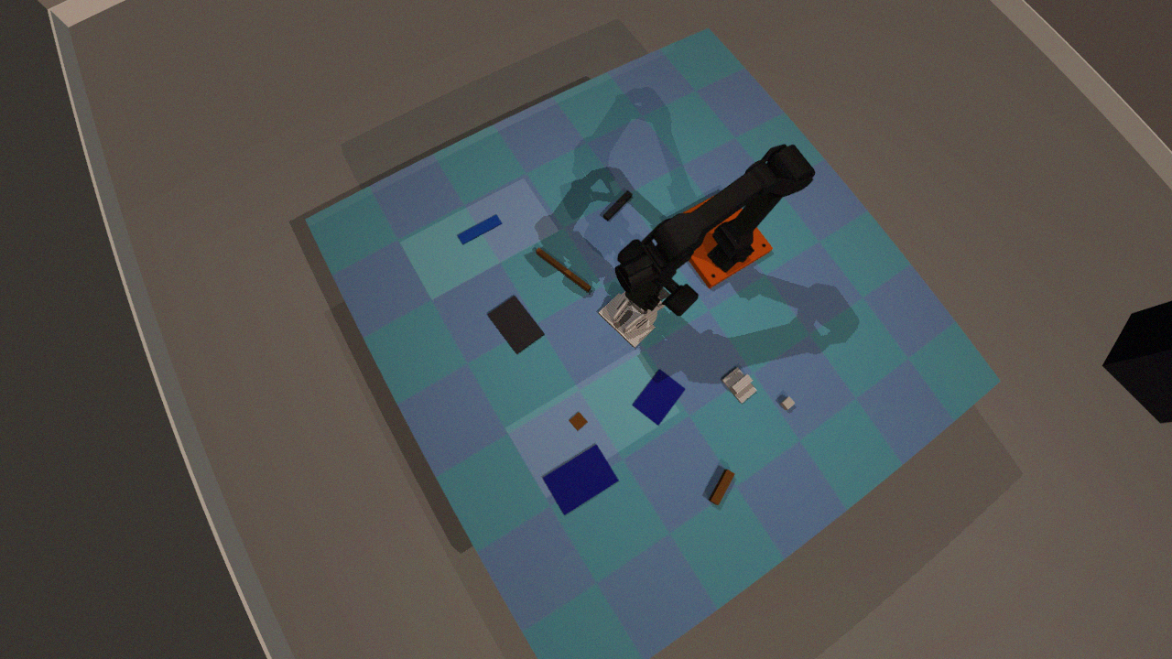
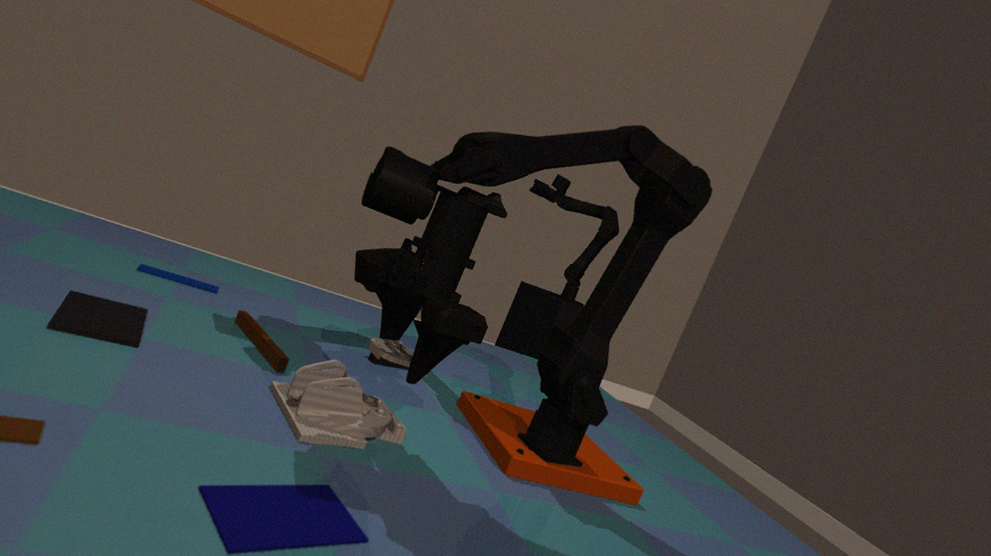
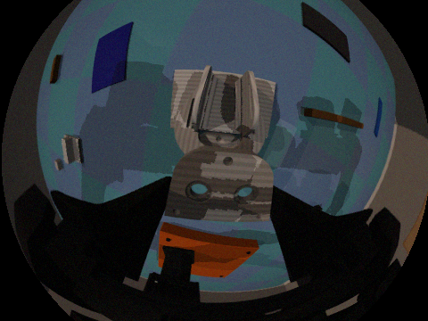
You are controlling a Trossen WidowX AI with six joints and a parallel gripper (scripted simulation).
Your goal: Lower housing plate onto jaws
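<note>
Carrying the housing plate (image 1: pixel 662 303) (image 2: pixel 388 350) (image 3: pixel 218 174) aloft, gripping it by opposite edges in the hand (image 1: pixel 657 288) (image 2: pixel 400 357) (image 3: pixel 220 185), with fingers parted most of the way to span its width. Hovering above the worktop (image 1: pixel 524 565) (image 2: pixel 149 402) (image 3: pixel 250 31) and just short of the pale jaw assembly (image 1: pixel 635 334) (image 2: pixel 333 437) (image 3: pixel 183 80), lying below and ahead of the hand, on the side away from the orange base (image 1: pixel 712 282) (image 2: pixel 630 492) (image 3: pixel 241 247). Showing two round holes near the middle of the plate in the wrist view, and overlapping the near end of the assembly there, without appearing to touch it in the exterior view. Apparently working through the approach, ahead of lowering and release; not yet seating anything. Next, probably needing to be moving a little farther out from the base, lining up the holes over the two stubs, then descending straight and level. Hiding the stubs too well for judging the alignment exactly. Risking a tilted fit, or a nudge to the jaws, by coming down off-centre. Finally, calling for spreading the fingers only after settling flat and closed, then backing away upward without dragging the plate along.
</note>
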